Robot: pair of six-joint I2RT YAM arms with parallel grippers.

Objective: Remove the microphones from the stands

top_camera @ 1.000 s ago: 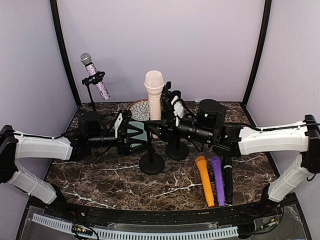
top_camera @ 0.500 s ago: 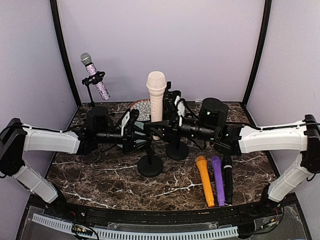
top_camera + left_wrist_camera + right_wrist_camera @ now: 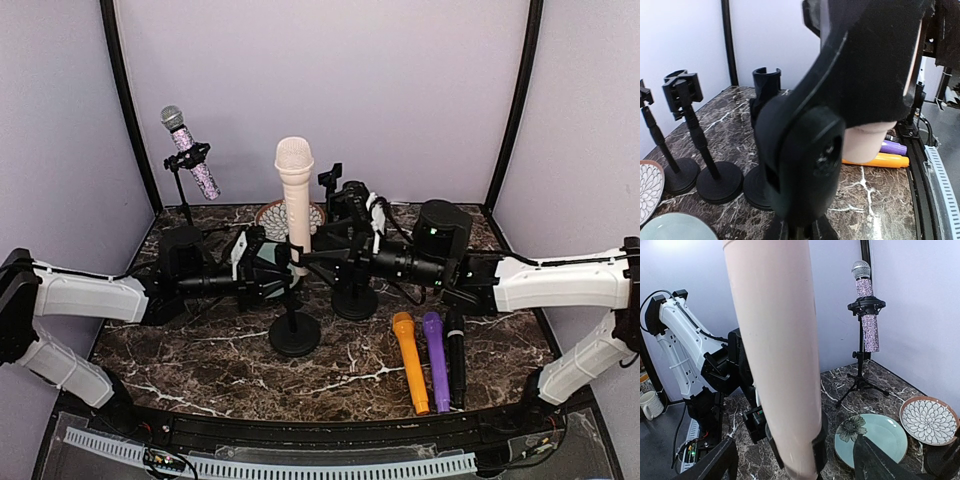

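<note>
- Pink microphone (image 3: 296, 195) stands upright, mid-surface, its lower end seated in the black clip of the stand (image 3: 294, 335).
- The stand's round base sits on the marble surface (image 3: 190, 350), near of the clip.
- Right gripper (image 3: 795, 462) comes in from the right at the mic's lower end. Right wrist view: jaws spread, one finger on each side of the mic body, gaps showing, not touching.
- Left gripper (image 3: 275, 270) comes in from the left at clip height, close against the stand. Left wrist view is blocked by a blurred black part, but the jaws are clamped.
- The mic's pale bottom end shows behind that black part in the left wrist view.
- Sparkly microphone (image 3: 190, 150) sits tilted in a tripod stand (image 3: 183, 195), far left corner.
- Patterned plate (image 3: 272, 216) is just behind the pink mic; teal plate (image 3: 875, 437) lies beside it.
- Empty stand (image 3: 354, 300) is just right of the mic's stand.
- Orange mic (image 3: 410, 362), purple mic (image 3: 435, 360) and black mic (image 3: 456, 360) lie side by side, near right.
</note>
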